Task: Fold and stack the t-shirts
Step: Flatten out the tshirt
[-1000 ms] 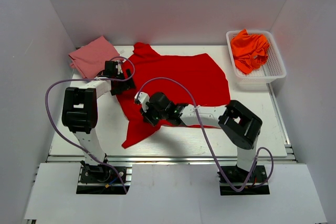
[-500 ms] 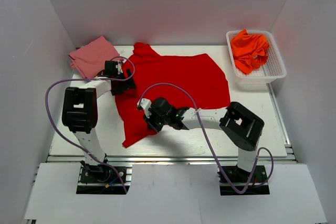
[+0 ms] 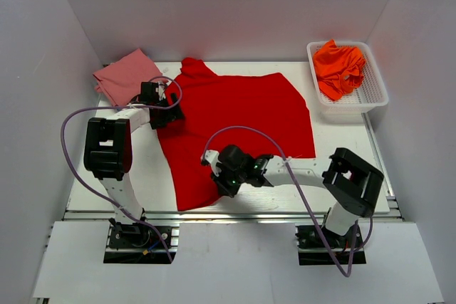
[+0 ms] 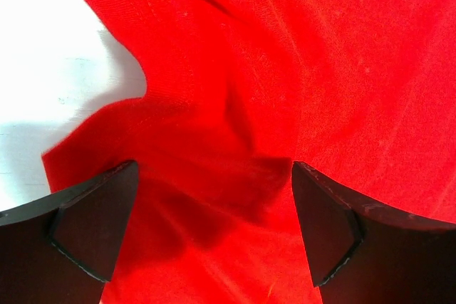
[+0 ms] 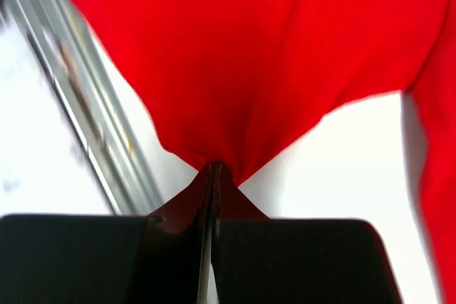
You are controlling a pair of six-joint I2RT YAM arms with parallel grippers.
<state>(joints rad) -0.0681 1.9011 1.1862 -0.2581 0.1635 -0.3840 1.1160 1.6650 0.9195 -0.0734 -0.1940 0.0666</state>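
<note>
Flattening is taking place ahead of any fold. The bright red cloth t-shirt (image 3: 242,112) is lying opened out on the white counter (image 3: 342,176), its nearest edge just beside the white plastic mesh basket (image 3: 376,83) and the rest reaching away from that basket.

The right pincer (image 3: 224,181) is gripping the shirt at the sleeve-end corner nearer the basket, fingers pressed together on a pinch of cloth. In the right wrist view the red fabric (image 5: 249,55) is fanning out taut from the closed right pincer (image 5: 214,176). This tension suggests the corner is being drawn outward to take slack out of the sleeve.

The left pincer (image 3: 171,113) is sitting at the shirt's edge well apart from the basket, on the side opposite it. Its fingers (image 4: 92,226) are standing apart, straddling a rumpled ridge of red cloth (image 4: 320,69). Whether the tips are pressing on the fabric cannot be confirmed. Its position suggests it is anchoring that side so the opposing pull does not drag the whole garment.

The dusty pink cloth t-shirt (image 3: 125,76) is resting folded, well apart from the basket, likely serving as the base of the stack. The vivid orange cloth t-shirts (image 3: 338,65) are lying bunched inside the basket, not yet folded.
</note>
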